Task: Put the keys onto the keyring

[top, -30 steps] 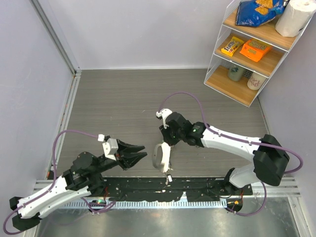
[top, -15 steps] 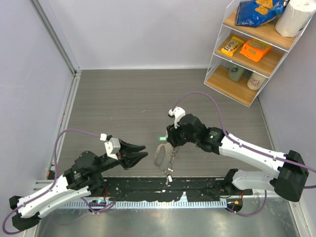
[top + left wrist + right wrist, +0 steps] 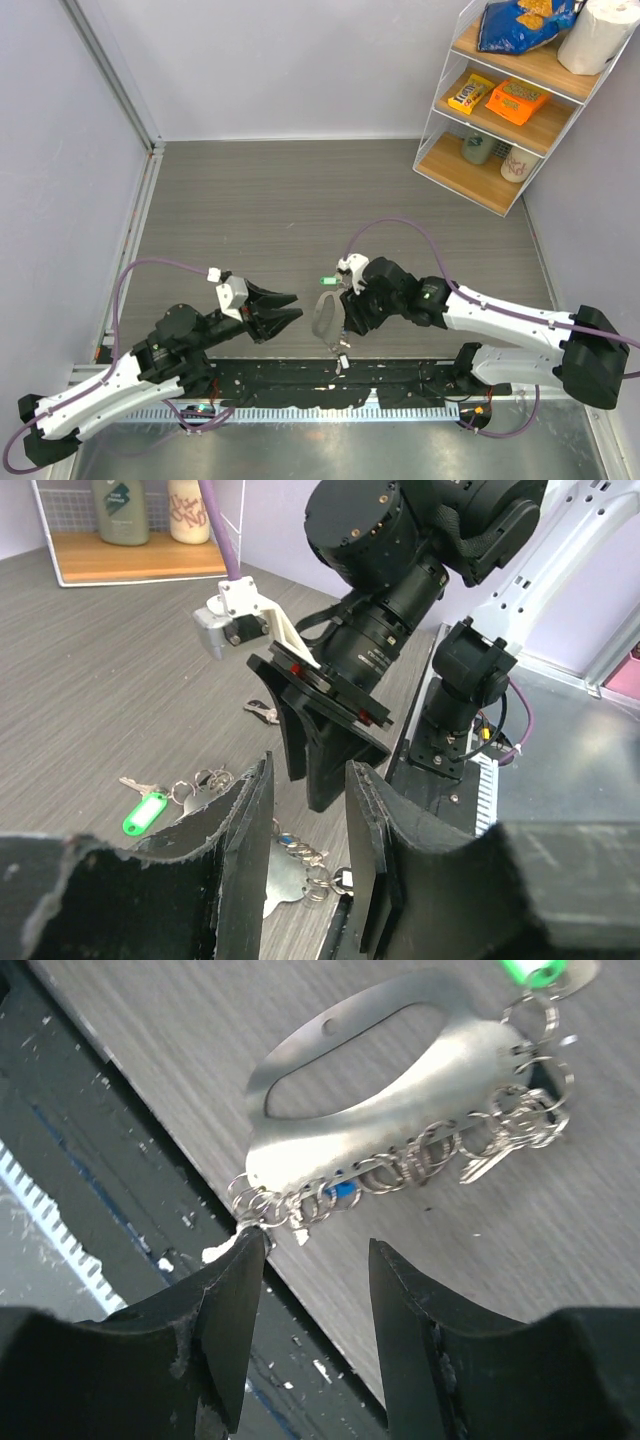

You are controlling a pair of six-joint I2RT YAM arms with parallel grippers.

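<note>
1. Keyring (image 3: 430,1100): I am logging it as lying flat on the table (image 3: 250,200), close to the near edge. A chain of small rings is running along one long side, with the blue tag (image 3: 343,1189) sitting among them.
2. Green-headed key (image 3: 533,972): it is resting at the far end of that chain and seems to be hooked into it already.
3. Right gripper (image 3: 312,1295): it is hovering just above the ring-lined edge of the keyring, with its fingers spread wide and nothing between them.
4. Left gripper (image 3: 296,307): it is waiting apart on the left with its fingers parted and empty, pointing towards the keyring.
5. Step in hand: I am reading this as a fresh grasp of the keyring, so that one arm can steady it while the other works a key on.
6. Next move: I am expecting a descent and a pinch on the plate's edge. The plate is thin metal lying flush on the table (little for the fingertips to get under), so the rings could scatter or slide.
7. Change: a second ago the keyring was standing tilted up beneath the right gripper. Half a second ago it was lying flat with that gripper drawn back. Now the gripper is coming down over it, nearer the table edge, and the left gripper is holding still.
</note>
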